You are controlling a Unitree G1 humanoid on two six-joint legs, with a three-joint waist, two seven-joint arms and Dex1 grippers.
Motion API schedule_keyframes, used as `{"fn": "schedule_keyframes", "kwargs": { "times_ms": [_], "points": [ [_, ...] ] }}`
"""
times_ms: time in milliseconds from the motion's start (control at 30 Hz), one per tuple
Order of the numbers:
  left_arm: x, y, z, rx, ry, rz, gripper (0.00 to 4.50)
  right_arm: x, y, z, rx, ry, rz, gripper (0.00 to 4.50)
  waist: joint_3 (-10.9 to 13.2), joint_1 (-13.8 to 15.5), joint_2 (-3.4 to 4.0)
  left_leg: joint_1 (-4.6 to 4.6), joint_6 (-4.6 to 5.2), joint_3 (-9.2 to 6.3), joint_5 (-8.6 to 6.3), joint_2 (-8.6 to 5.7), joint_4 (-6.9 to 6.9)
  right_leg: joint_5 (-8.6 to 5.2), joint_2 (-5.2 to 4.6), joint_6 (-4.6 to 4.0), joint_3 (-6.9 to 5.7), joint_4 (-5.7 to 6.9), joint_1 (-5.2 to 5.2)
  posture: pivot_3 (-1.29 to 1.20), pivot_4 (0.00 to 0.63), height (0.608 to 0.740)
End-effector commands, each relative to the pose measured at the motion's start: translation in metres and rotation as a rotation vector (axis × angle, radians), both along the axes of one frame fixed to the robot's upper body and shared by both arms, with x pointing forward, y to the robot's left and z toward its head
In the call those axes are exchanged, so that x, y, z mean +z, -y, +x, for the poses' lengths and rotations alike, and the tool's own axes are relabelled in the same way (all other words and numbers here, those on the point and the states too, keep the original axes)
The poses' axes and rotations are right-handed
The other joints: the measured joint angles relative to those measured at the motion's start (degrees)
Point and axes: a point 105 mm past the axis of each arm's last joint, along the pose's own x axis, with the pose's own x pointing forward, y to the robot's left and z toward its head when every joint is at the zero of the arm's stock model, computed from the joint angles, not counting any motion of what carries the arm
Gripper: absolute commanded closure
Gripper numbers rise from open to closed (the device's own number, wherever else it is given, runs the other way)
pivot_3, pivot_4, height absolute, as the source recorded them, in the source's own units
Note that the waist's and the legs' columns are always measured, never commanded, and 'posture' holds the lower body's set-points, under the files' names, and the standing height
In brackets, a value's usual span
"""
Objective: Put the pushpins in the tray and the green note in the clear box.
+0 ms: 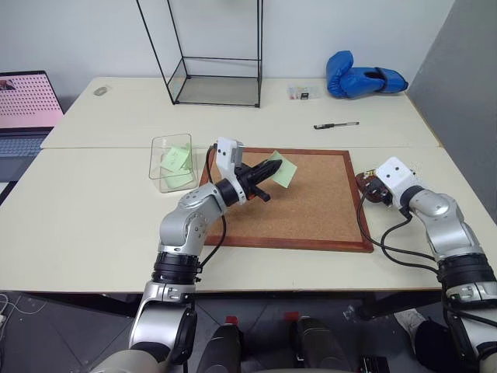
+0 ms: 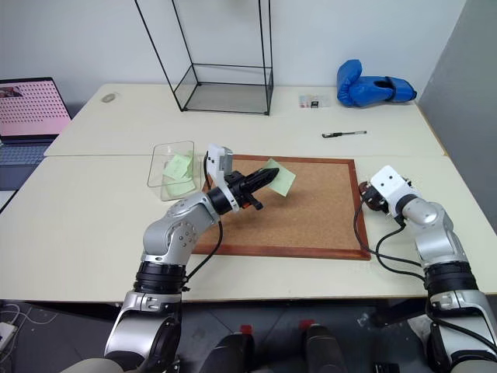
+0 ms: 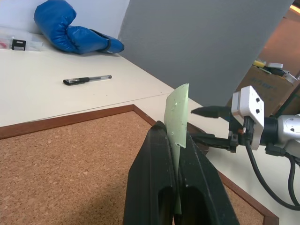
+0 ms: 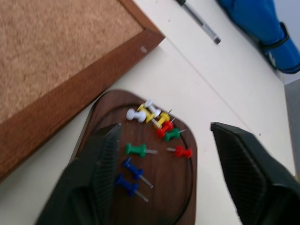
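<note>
On the table, the tray [image 4: 140, 159] holds ten pushpins [image 4: 136, 150]; left jaws clench one green note [image 3: 177, 117], right jaws released.

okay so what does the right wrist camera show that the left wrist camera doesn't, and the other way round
Right wrist view alone: the pushpins lying in the tray, white, yellow, red, green and blue, under the open right gripper. Left wrist view alone: the left gripper shut on the green note, which stands up between its fingers, plus a small clear packet on the table. Both share: the cork board, the black pen and the blue boxing glove.
</note>
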Motion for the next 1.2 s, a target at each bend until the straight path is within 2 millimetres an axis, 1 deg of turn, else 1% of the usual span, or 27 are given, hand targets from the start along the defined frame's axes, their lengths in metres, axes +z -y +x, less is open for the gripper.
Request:
{"fn": "schedule_keyframes", "kwargs": {
  "times_ms": [33, 67, 100, 200, 267, 333, 400, 533, 567, 633, 667, 733, 833, 933, 1067, 1200],
  "points": [
    [0.023, 0.002, 0.001, 0.009, 0.092, -0.006, 4.50, 0.045, 0.007, 0.002, -0.015, 0.131, 0.003, 0.38, 0.00, 0.03, 0.00, 0.00, 0.00, 0.00, 0.00, 0.00, 0.00, 0.00, 0.00, 0.00, 0.00, 0.00, 0.00, 0.00, 0.150, 0.740],
    [0.025, 0.001, 0.001, 0.014, 0.096, -0.006, 4.50, 0.048, 0.007, 0.002, -0.015, 0.138, 0.007, 0.18, 0.00, 0.04, 0.00, -0.01, 0.00, -0.01, 0.00, 0.00, 0.00, 0.00, 0.00, 0.00, -0.01, 0.00, 0.00, 0.00, 0.150, 0.740],
    [0.028, 0.000, 0.003, 0.029, 0.108, 0.000, 4.50, 0.056, 0.003, 0.001, 0.010, 0.162, 0.037, 0.01, 0.00, 0.04, 0.00, -0.01, 0.00, -0.01, 0.00, -0.01, 0.00, 0.00, 0.00, 0.00, -0.01, -0.01, 0.00, 0.00, 0.150, 0.740],
    [0.042, -0.010, 0.007, 0.092, 0.146, 0.014, 4.50, 0.074, -0.020, -0.007, 0.161, 0.187, 0.157, 0.01, 0.01, -0.07, -0.01, -0.01, 0.00, -0.01, 0.00, 0.00, 0.00, 0.00, 0.00, 0.00, -0.01, -0.01, 0.00, 0.00, 0.150, 0.740],
    [0.049, -0.023, 0.010, 0.150, 0.167, 0.033, 4.50, 0.082, -0.042, -0.016, 0.295, 0.174, 0.240, 0.01, 0.01, -0.25, -0.02, 0.00, 0.00, -0.01, 0.00, 0.02, 0.00, 0.00, 0.02, 0.00, -0.01, 0.00, 0.00, 0.00, 0.150, 0.740],
    [0.057, -0.043, 0.012, 0.231, 0.186, 0.067, 4.50, 0.091, -0.072, -0.030, 0.468, 0.150, 0.318, 0.01, 0.01, -0.48, -0.02, 0.01, 0.00, -0.02, 0.00, 0.04, -0.01, 0.00, 0.03, 0.00, -0.02, 0.00, 0.00, 0.00, 0.150, 0.740],
    [0.061, -0.065, 0.014, 0.321, 0.205, 0.128, 4.50, 0.097, -0.095, -0.042, 0.588, 0.123, 0.366, 0.01, 0.02, -0.82, -0.02, 0.02, 0.00, -0.04, 0.00, 0.07, -0.01, 0.00, 0.05, 0.00, -0.03, 0.02, 0.00, 0.00, 0.150, 0.740],
    [0.068, -0.109, 0.018, 0.500, 0.233, 0.258, 4.50, 0.098, -0.129, -0.057, 0.751, 0.043, 0.403, 0.01, 0.03, -0.72, -0.03, 0.04, 0.00, -0.10, 0.00, 0.03, 0.01, 0.00, 0.03, 0.01, -0.07, 0.04, 0.04, 0.00, 0.150, 0.740],
    [0.069, -0.121, 0.020, 0.554, 0.247, 0.317, 4.50, 0.097, -0.139, -0.060, 0.795, 0.019, 0.405, 0.01, 0.03, -0.67, -0.03, 0.03, 0.00, -0.10, 0.00, 0.04, 0.01, 0.00, 0.03, 0.01, -0.07, 0.02, 0.03, 0.00, 0.150, 0.740],
    [0.068, -0.143, 0.023, 0.648, 0.258, 0.406, 4.50, 0.096, -0.154, -0.065, 0.854, -0.012, 0.404, 0.01, 0.03, -0.66, -0.03, 0.03, 0.00, -0.10, 0.00, 0.04, 0.01, 0.00, 0.03, 0.00, -0.07, 0.03, 0.03, 0.00, 0.150, 0.740],
    [0.068, -0.153, 0.025, 0.692, 0.250, 0.424, 4.50, 0.096, -0.159, -0.065, 0.871, -0.022, 0.403, 0.01, 0.03, -0.63, -0.03, 0.03, 0.00, -0.10, 0.00, 0.05, -0.01, 0.00, 0.04, 0.00, -0.07, 0.01, 0.01, 0.00, 0.150, 0.740],
    [0.066, -0.172, 0.030, 0.774, 0.236, 0.458, 4.50, 0.095, -0.169, -0.065, 0.898, -0.033, 0.399, 0.01, 0.03, -0.40, -0.03, 0.03, 0.00, -0.13, 0.00, 0.04, -0.01, 0.00, 0.03, 0.00, -0.09, 0.03, 0.00, 0.00, 0.150, 0.740],
    [0.062, -0.188, 0.036, 0.847, 0.243, 0.529, 4.50, 0.094, -0.179, -0.064, 0.917, -0.040, 0.395, 0.01, 0.04, -0.01, -0.05, 0.02, 0.00, -0.13, 0.00, 0.04, -0.01, 0.00, 0.02, 0.00, -0.10, 0.01, 0.00, 0.00, 0.150, 0.740],
    [0.057, -0.199, 0.041, 0.905, 0.247, 0.591, 4.50, 0.093, -0.184, -0.063, 0.921, -0.039, 0.393, 0.01, 0.05, 0.08, -0.05, -0.03, 0.00, -0.14, -0.01, 0.04, -0.02, 0.00, 0.02, -0.01, -0.12, -0.02, -0.04, 0.00, 0.150, 0.740],
    [0.042, -0.204, 0.047, 0.932, 0.208, 0.608, 4.50, 0.089, -0.187, -0.064, 0.919, -0.045, 0.394, 0.01, 0.05, 0.33, -0.05, -0.12, 0.00, -0.15, -0.01, -0.01, -0.01, 0.00, -0.06, -0.01, -0.12, -0.02, -0.10, 0.00, 0.150, 0.740],
    [0.029, -0.197, 0.053, 0.906, 0.156, 0.570, 4.50, 0.088, -0.187, -0.064, 0.915, -0.048, 0.394, 0.01, 0.05, 0.27, -0.05, -0.12, 0.00, -0.15, 0.00, 0.00, -0.01, 0.00, -0.06, -0.01, -0.13, 0.00, -0.11, 0.00, 0.150, 0.740]
  ]
}}
